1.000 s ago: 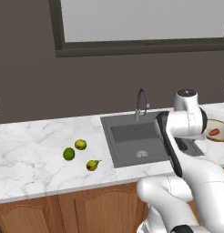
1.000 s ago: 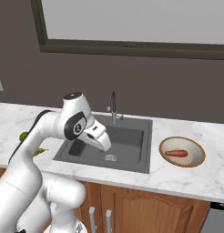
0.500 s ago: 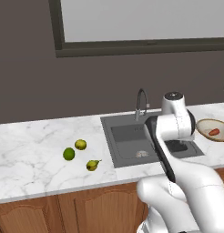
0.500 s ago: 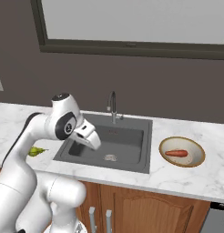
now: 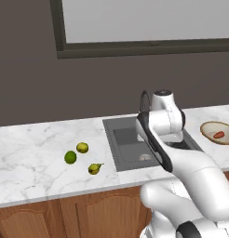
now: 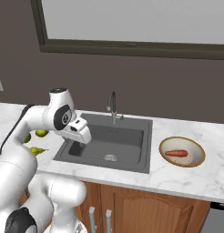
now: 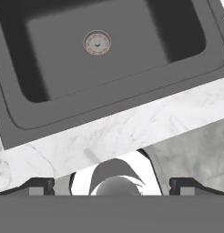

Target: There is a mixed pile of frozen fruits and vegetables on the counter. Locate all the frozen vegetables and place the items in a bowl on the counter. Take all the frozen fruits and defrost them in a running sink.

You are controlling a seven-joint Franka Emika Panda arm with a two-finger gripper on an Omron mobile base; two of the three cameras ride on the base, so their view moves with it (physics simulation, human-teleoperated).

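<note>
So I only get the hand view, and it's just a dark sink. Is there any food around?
Observer: Yes. A carrot lies in a bowl on the counter, to the right of the sink.
Operator: Anything else?
Observer: Three pieces sit to the left of the sink: a green ball, a yellow-green ball and a pear.
Operator: Is there a tap?
Observer: Yes, a curved faucet stands behind the basin.
</note>
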